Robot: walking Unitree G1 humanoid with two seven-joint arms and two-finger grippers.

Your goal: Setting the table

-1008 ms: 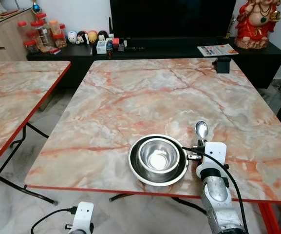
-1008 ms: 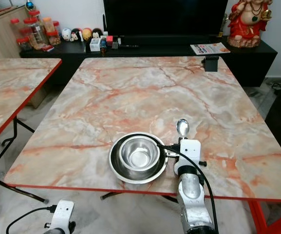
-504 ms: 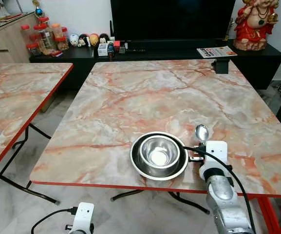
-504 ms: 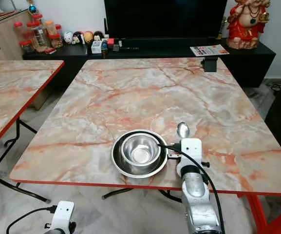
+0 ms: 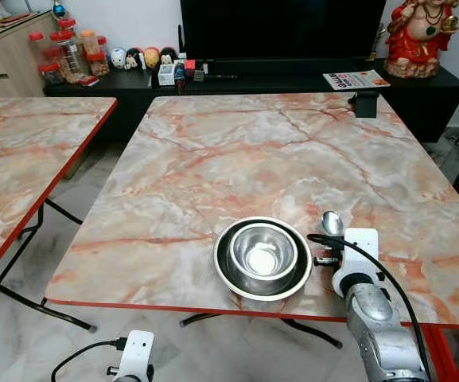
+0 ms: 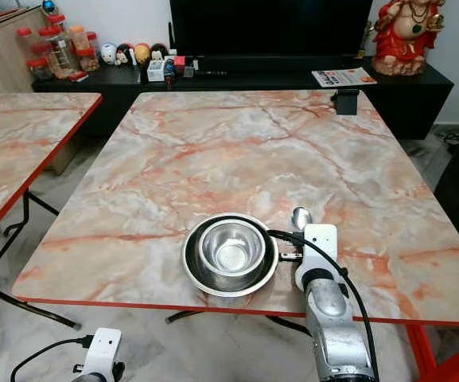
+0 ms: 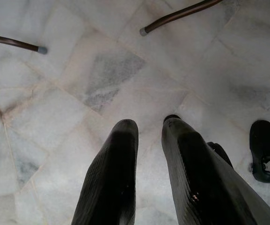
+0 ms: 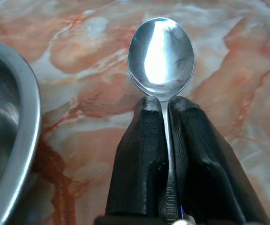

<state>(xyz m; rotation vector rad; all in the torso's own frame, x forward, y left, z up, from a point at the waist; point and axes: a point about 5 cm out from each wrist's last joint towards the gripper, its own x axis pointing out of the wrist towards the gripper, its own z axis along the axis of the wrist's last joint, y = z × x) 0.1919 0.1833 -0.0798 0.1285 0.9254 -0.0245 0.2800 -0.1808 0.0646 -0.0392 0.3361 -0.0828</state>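
Spoon (image 8: 161,56) sits pinched by its neck in my right gripper (image 8: 165,140), fingers closed tight on it, bowl poking out just past the tips over the table (image 5: 237,151), beside the plate (image 5: 223,274) and bowl (image 5: 262,253). Light, stiff, slick steel; I'd keep the grip near the neck. Left gripper (image 7: 149,136) hangs idle, slightly parted, holding nothing.

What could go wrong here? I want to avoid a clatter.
The right pincer grips the spoon by its thin handle just behind the spoon's head, so it may twist on release. The steel plate holding the steel bowl lies close beside; drifting sideways could knock its rim.
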